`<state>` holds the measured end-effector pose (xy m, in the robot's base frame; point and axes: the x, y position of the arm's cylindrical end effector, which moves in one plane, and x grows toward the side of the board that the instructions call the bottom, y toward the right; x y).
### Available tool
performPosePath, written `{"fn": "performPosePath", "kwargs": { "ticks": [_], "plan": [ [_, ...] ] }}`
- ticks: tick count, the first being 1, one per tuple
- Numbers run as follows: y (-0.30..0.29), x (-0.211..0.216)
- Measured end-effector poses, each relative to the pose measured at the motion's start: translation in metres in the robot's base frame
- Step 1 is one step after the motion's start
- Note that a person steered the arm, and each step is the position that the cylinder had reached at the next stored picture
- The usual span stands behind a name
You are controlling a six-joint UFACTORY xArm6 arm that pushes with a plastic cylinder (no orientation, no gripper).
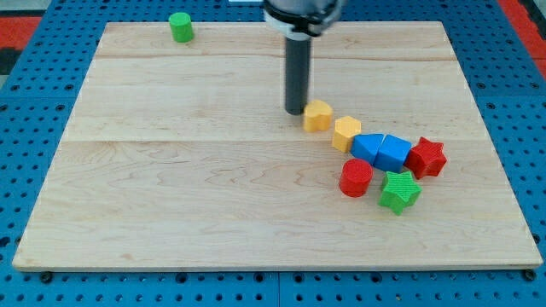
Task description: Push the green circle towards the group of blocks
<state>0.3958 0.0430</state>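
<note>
My tip [295,111] has no jaws to grasp with; it rests just beside the yellow heart-shaped block [317,115], at the cluster's edge. The small green circle block [181,27] sits far off, top left of the wooden board [171,188], unpushed.

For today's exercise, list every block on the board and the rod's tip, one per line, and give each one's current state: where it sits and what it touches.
green circle: alone at the view's top left, far from the group.
my tip: on the board, just left of the yellow block.
yellow block: next to the tip.
second yellow block: beside the first.
two blue blocks: side by side.
red star: against the blue.
red cylinder: upright.
green star: lowest in view.
</note>
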Motion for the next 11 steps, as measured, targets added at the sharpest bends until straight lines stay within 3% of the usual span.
{"fn": "performPosePath", "kwargs": {
  "ticks": [1,3,4,5,6,7,8,9,10,11],
  "plan": [
    [0.021,-0.005],
    [-0.128,-0.116],
    [-0.225,-0.130],
    [-0.287,-0.175],
    [-0.269,-0.205],
    [-0.193,-0.199],
    [-0.093,-0.166],
    [-0.036,-0.161],
    [-0.011,-0.192],
    [-0.003,-0.137]
  ]
}}
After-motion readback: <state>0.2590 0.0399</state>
